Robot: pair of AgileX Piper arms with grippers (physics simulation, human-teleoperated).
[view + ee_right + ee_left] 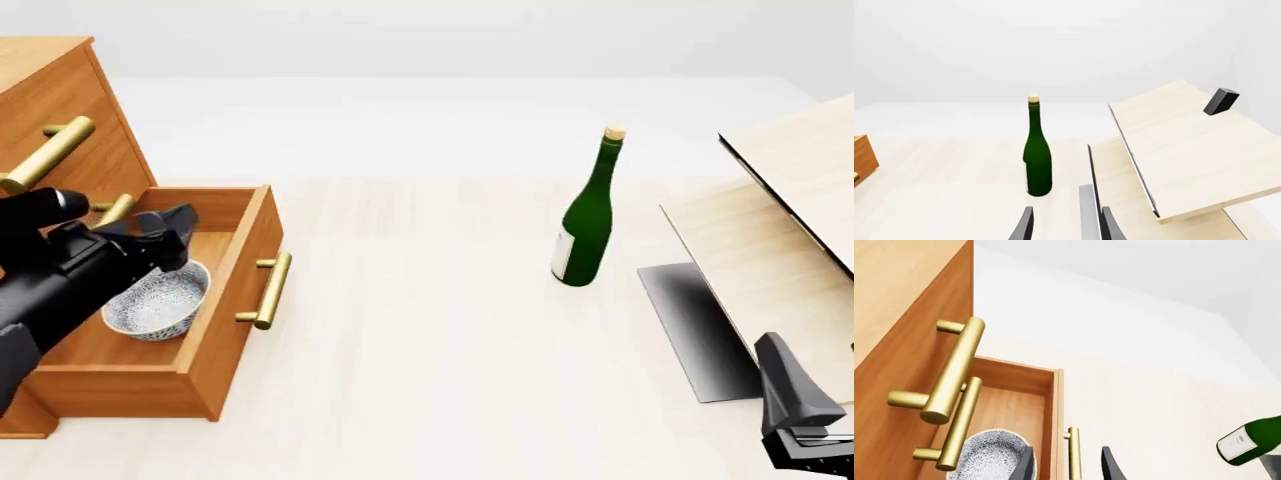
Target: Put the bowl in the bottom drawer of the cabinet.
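Observation:
The cabinet (60, 85) stands at the table's left edge, and its bottom drawer (244, 262) is pulled out. The speckled white bowl (156, 301) rests upright on the drawer's floor. My left gripper (171, 238) hovers just above the bowl and is open, holding nothing. In the left wrist view the bowl (991, 456) lies inside the drawer (1054, 410) beside the empty left gripper (1067, 467), under the cabinet's upper brass handles (954, 370). My right gripper (801, 415) sits low at the front right, open and empty, with its fingers (1026, 223) spread.
A tall green bottle (585, 222) stands mid-table, right of the drawer's brass handle (271, 290). Pale wooden boards (787, 205) lean at the right, over a grey panel (687, 325). A small black block (1221, 101) sits on the upper board.

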